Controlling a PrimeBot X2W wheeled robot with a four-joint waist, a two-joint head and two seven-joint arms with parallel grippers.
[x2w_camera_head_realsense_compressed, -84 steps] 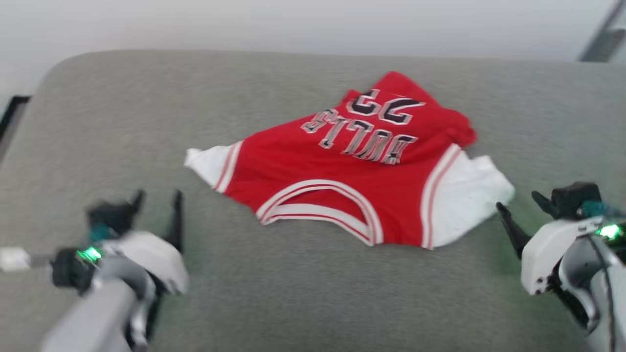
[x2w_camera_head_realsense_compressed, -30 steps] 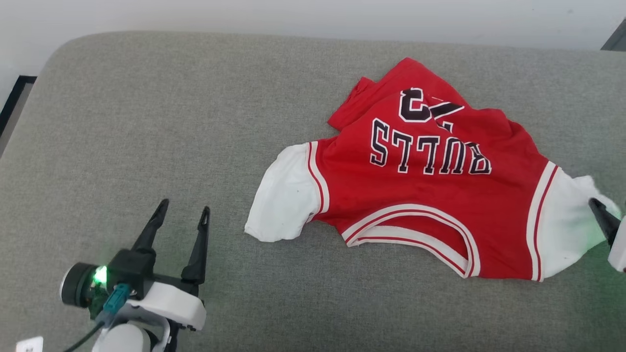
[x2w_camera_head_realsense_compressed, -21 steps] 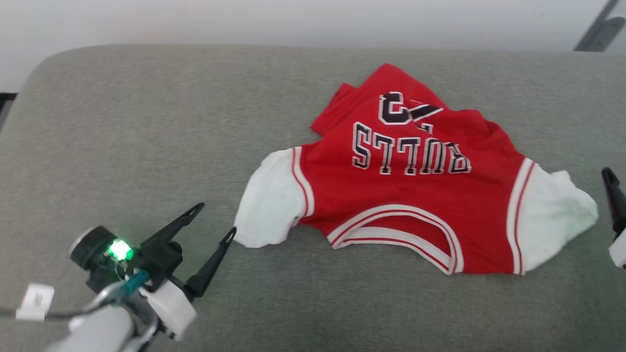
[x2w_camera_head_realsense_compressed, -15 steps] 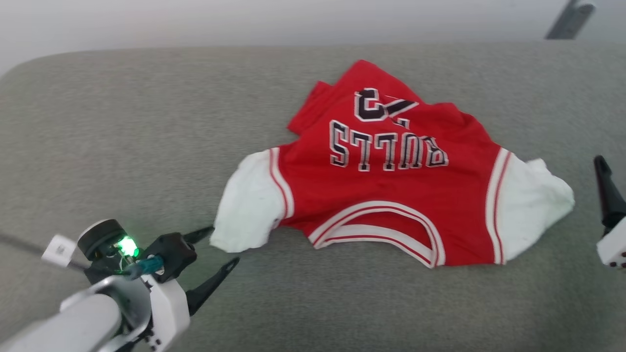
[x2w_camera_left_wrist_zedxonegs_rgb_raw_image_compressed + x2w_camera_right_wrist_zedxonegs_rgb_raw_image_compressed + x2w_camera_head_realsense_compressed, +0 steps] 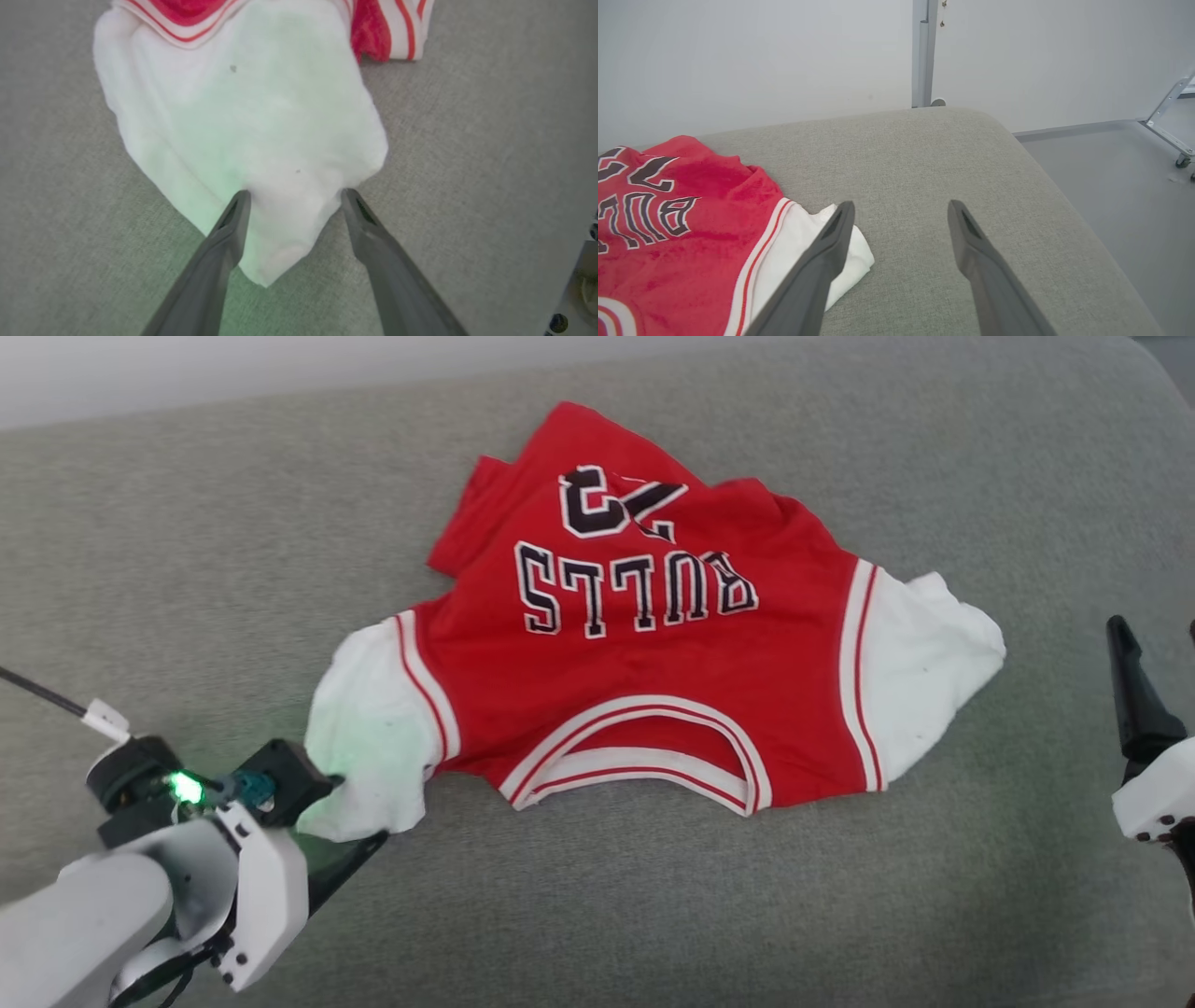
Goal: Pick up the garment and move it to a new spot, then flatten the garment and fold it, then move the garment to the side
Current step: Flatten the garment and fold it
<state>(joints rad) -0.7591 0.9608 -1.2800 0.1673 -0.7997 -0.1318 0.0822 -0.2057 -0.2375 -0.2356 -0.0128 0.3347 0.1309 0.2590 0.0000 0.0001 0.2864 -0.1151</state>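
Wide apart, the fingers [image 5: 219, 252] of the left gripper [image 5: 294, 198] straddle the pointed end of one white sleeve [image 5: 243, 116], the cloth lying loose between them and not pinched. A green glow from the wrist tints the sleeve. The right gripper [image 5: 901, 206] hangs with its fingers [image 5: 817, 270] equally spread and nothing between them, just beside the other white sleeve [image 5: 850, 252], both tips clear of its edge. The garment [image 5: 653, 663] lies face up near the middle of the grey padded bench [image 5: 187, 551], its collar toward the robot, so "BULLS" reads upside down in the head view. Its far hem is rumpled, creasing the number. Behind the bench stand a pale wall [image 5: 761, 56] and a grey post [image 5: 923, 51], with grey floor [image 5: 1111, 158] off to one side.
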